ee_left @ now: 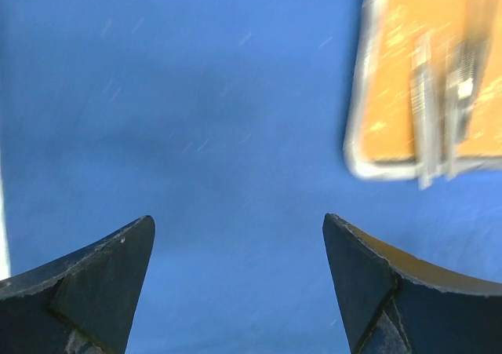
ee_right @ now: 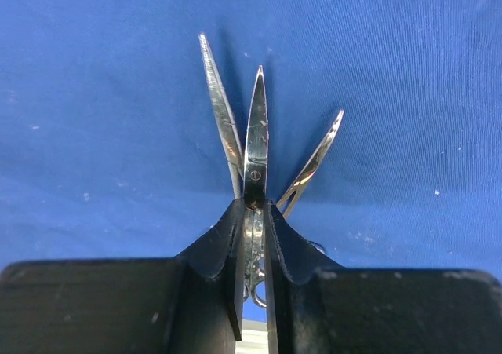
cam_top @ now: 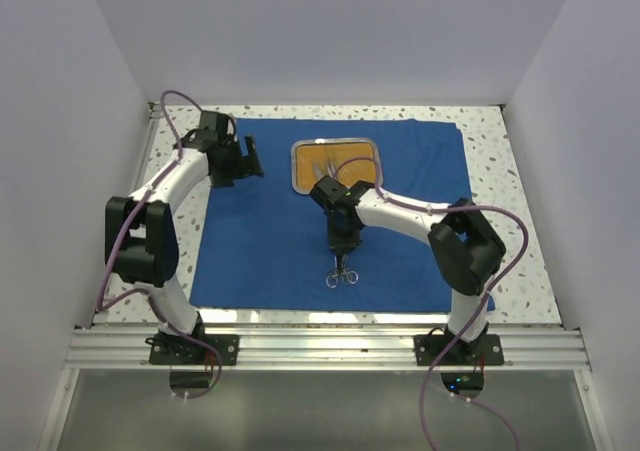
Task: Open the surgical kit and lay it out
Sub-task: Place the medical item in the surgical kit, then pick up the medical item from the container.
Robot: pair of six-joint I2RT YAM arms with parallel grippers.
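Note:
The royal-blue cloth [cam_top: 270,241] lies spread flat on the table. The steel tray [cam_top: 297,167] with its orange-brown floor sits on it at the back centre, thin silver instruments [cam_top: 330,166] inside. My right gripper [cam_top: 343,252] is shut on ring-handled scissors [ee_right: 256,126] at their pivot, low over the cloth's front centre, the rings [cam_top: 341,277] toward the front edge. Two more silver tips, one of them curved forceps [ee_right: 318,158], fan out beside the blade. My left gripper [cam_top: 249,159] is open and empty over bare cloth [ee_left: 196,134], left of the tray [ee_left: 357,146].
The speckled white tabletop [cam_top: 520,211] shows around the cloth. White walls close in the left, right and back sides. An aluminium rail [cam_top: 330,346] with the arm bases runs along the front edge.

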